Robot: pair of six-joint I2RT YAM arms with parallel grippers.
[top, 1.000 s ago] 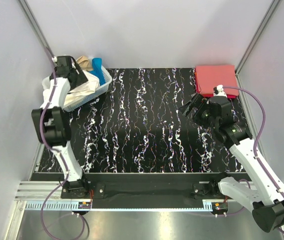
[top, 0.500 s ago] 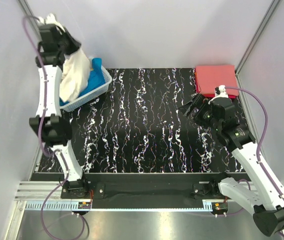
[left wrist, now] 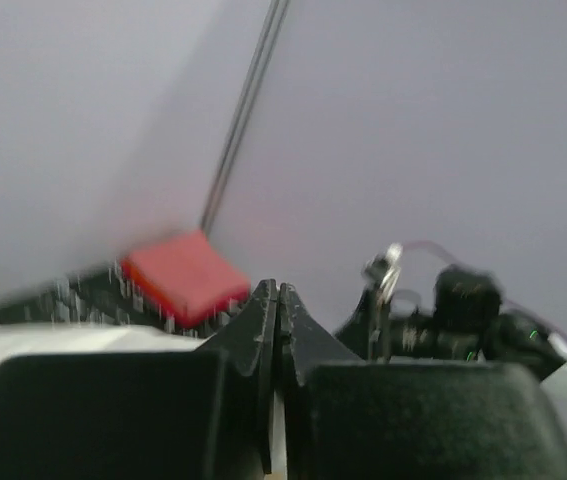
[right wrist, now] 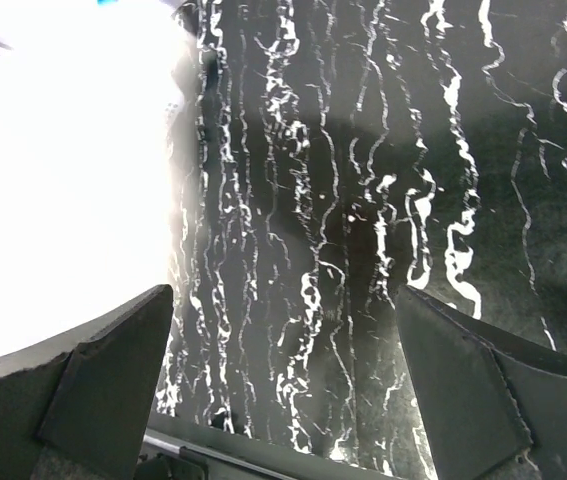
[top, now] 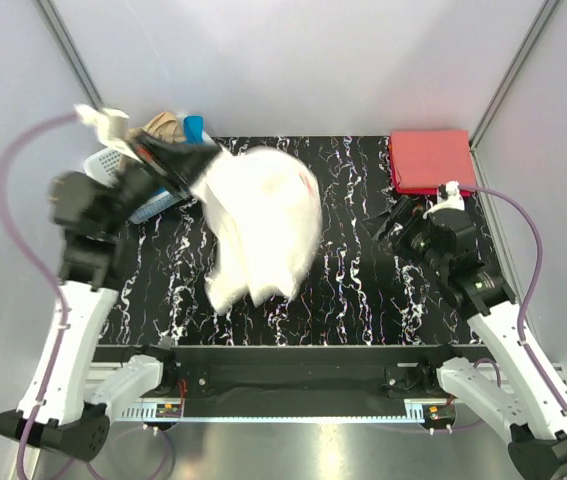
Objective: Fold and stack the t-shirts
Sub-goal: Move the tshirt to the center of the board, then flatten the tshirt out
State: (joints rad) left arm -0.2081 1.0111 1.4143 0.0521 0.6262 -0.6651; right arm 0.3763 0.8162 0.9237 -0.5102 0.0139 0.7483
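A white t-shirt with a faint red print hangs blurred in the air over the middle-left of the black marbled table. My left gripper is shut on its upper left corner; the left wrist view shows the jaws pressed together on a thin white sliver. A red t-shirt lies folded at the far right corner, also visible as the red t-shirt. My right gripper is open and empty beside it, fingers wide apart, with the white t-shirt at left.
The white lattice basket stands at the far left corner with a blue t-shirt and a tan one in it. Grey walls enclose the table on three sides.
My left gripper shut on the white t-shirt in the basket, lifted it high, then swung it right and forward over the table. The right arm has barely shifted.
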